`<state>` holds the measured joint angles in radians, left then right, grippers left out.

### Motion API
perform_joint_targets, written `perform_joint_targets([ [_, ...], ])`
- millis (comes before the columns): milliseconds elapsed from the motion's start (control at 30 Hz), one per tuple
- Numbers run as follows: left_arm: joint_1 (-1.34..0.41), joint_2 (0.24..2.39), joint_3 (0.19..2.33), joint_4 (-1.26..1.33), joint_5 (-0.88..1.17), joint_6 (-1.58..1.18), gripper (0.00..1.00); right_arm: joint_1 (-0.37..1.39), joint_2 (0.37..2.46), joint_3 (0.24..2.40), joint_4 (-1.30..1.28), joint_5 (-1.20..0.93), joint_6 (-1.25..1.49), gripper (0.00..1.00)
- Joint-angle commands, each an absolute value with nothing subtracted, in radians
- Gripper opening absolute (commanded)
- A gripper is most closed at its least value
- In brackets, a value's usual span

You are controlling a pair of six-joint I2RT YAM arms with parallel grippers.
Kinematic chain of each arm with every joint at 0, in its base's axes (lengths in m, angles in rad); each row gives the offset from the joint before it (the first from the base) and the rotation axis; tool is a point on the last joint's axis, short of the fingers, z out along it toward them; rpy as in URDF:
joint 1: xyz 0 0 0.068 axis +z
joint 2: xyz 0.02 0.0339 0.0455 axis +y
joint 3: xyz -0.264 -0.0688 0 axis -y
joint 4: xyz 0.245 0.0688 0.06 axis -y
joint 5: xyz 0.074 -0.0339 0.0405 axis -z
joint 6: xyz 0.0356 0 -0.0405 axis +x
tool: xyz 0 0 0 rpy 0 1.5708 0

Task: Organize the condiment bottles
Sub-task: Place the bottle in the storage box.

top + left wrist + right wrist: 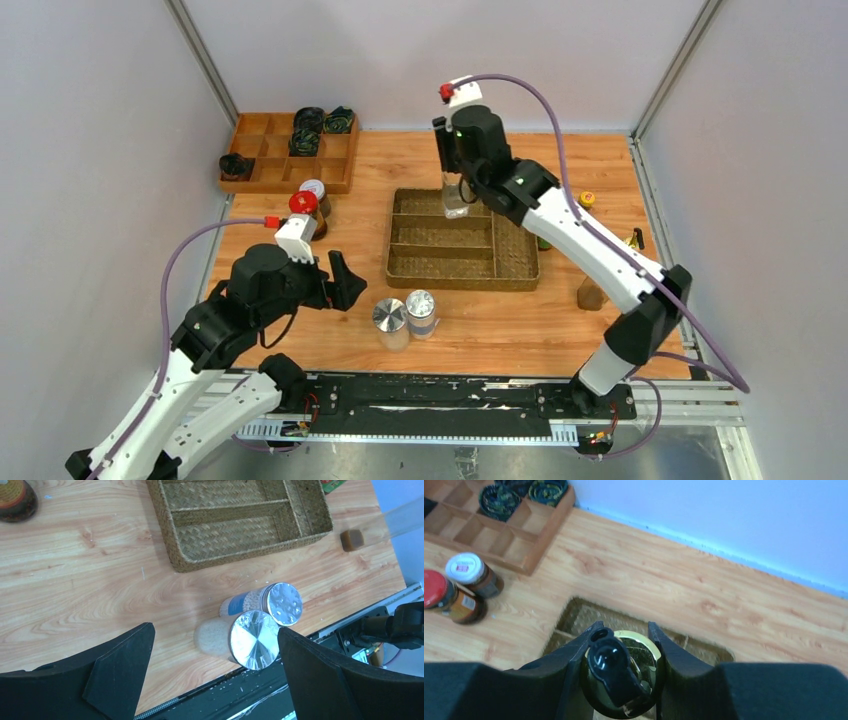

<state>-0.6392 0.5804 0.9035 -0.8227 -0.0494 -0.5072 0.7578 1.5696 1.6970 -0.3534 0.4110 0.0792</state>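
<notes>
While in right pincer — bottle upright, spout-up.

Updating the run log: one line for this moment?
right gripper: shut on clear bottle, at wicker tray | left gripper: open, facing shakers

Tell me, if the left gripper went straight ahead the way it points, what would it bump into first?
Probably the nearer silver-lidded shaker, framed by the open left gripper, though depth is hard to judge.

Two shakers stand just before the tray. Two jars stand left of it. A compartment box lies behind-left. One bottle is upright at its rear compartment.
</notes>
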Motion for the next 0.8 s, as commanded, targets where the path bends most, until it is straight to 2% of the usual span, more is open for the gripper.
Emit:
perform_joint_targets([
  [0,-0.646,0.555,0.93,-0.863,-0.055,-0.506,1.0,0.807,1.649,1.846,-0.153,0.547,0.017,0.22],
  [367,-0.646,0.536,0.94,-0.903,-0.035,-0.497,1.0,0.904,1.902,2.018,-0.023,0.731,0.01,0.22],
  [767,-0.646,0.521,0.931,-0.929,-0.038,-0.48,1.0,0.928,1.904,1.891,0.084,0.832,0.092,0.22],
])
